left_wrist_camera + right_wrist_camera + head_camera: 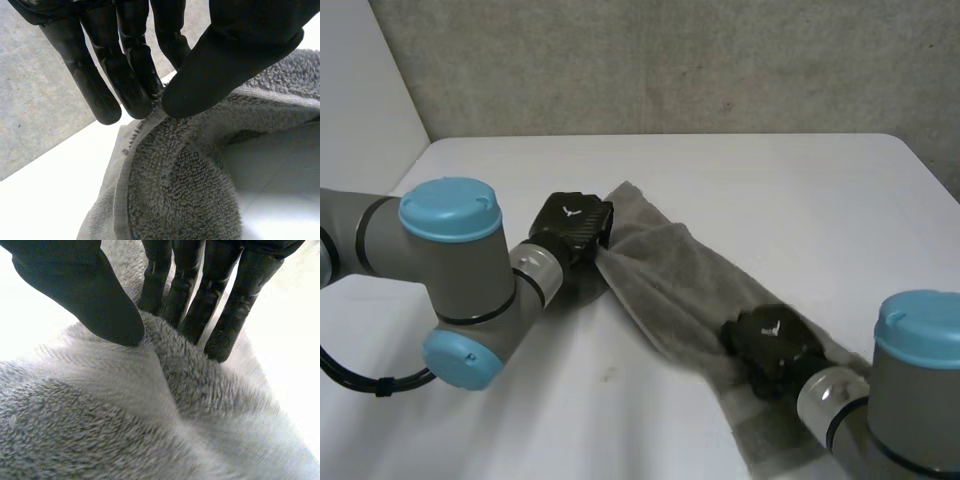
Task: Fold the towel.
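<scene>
The left hand point(574, 226) pinches the towel's point(665, 285) hemmed edge between thumb and fingers at its 10 o'clock end, raised off the white table point(780, 190), likely ready to carry over. The towel lies bunched toward 5 o'clock, where the right hand point(772, 345) pinches a ridge of pile. I judge only the bunching hinders a clean fold.
</scene>
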